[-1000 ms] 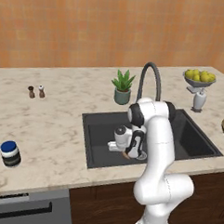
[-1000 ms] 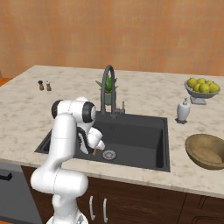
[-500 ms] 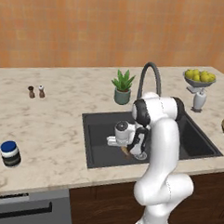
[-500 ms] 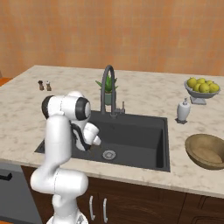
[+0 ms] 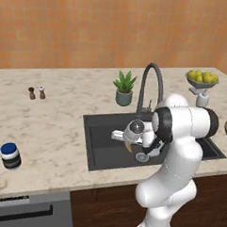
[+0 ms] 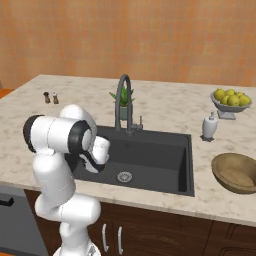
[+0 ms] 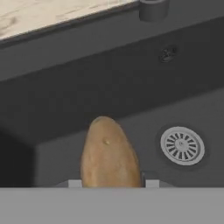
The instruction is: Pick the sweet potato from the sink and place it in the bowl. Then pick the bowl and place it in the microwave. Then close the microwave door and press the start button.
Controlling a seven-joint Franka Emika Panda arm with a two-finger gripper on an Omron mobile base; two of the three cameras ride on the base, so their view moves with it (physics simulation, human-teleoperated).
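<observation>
The sink [image 5: 104,155], a black basin, lies around and beneath the gripper [image 7: 107,184], its round drain [image 7: 182,145] just off to one side on the floor. The bowl [image 6: 237,172] waits well away from the gripper on the counter beyond the basin's far end, open side up, presumably ready to receive. The sweet potato [image 7: 108,154] stands lengthwise between the fingertips, which are clenched on its sides, so it is lifted above the basin floor for carrying. No labels or writing can be read anywhere.
</observation>
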